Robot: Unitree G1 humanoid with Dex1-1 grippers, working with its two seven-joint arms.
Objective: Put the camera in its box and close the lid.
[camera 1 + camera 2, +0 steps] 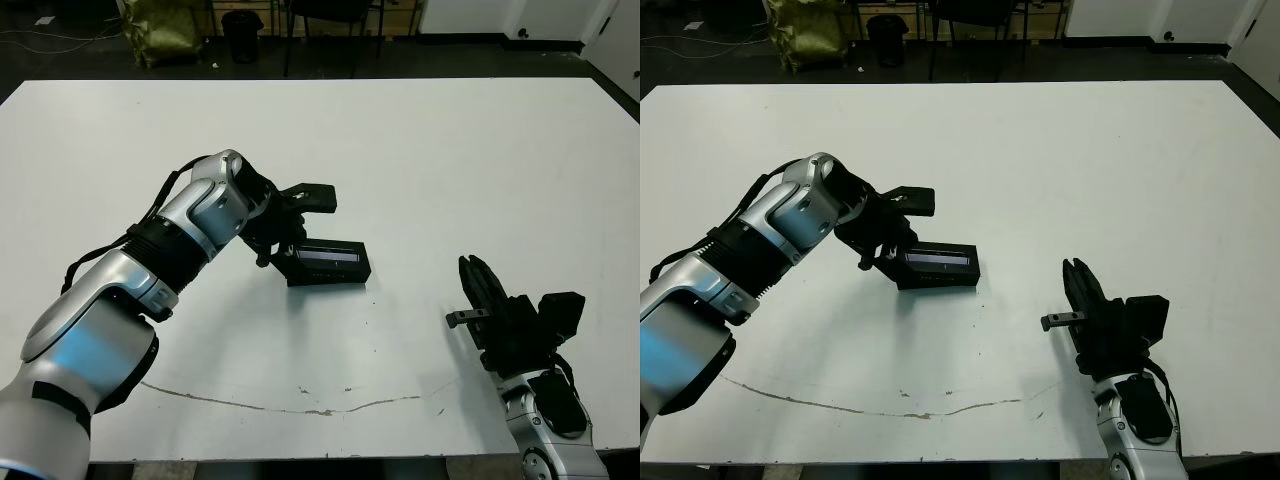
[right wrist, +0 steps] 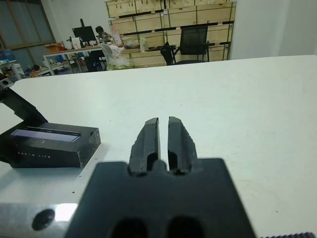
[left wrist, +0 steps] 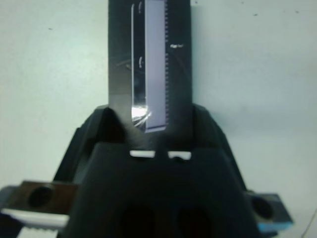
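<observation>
Table: a white table (image 1: 450, 160) took up most of the head views, and a thin irregular dark line (image 1: 300, 408) ran across it near the front edge.
Lid: the lid (image 1: 330, 256) lay flat on top of the box, with its pale silvery-blue strip facing up and running along its length.
Box: the box (image 1: 328, 274) stood on the table a little to the left of the middle, with its long side turned toward the robot. Only its black outer wall showed under the lid.
Camera: it was not visible in any view, and the closed case hid whether it lay inside.
Left gripper: the left gripper (image 1: 296, 228) was at the left short end of the closed box. Its two fingers were partly closed. Both fingers were low at the box end, one on each long side. In the left wrist view the end of the lid reached up to the gripper's black body between the finger bases. The fingers pressed on the two sides of the box and had hold of it.
Left arm: the silver and black left arm (image 1: 190, 225) reached from the near left corner toward the box.
Right gripper: the right gripper (image 2: 163, 130) was above the near right part of the table, well apart from the box. Its two black fingers stood together with only a narrow slit between them, and nothing was between them.
Background: beyond the far edge of the table, the right wrist view showed an office chair (image 2: 193, 42) and stacked wooden crates (image 2: 168, 20).
</observation>
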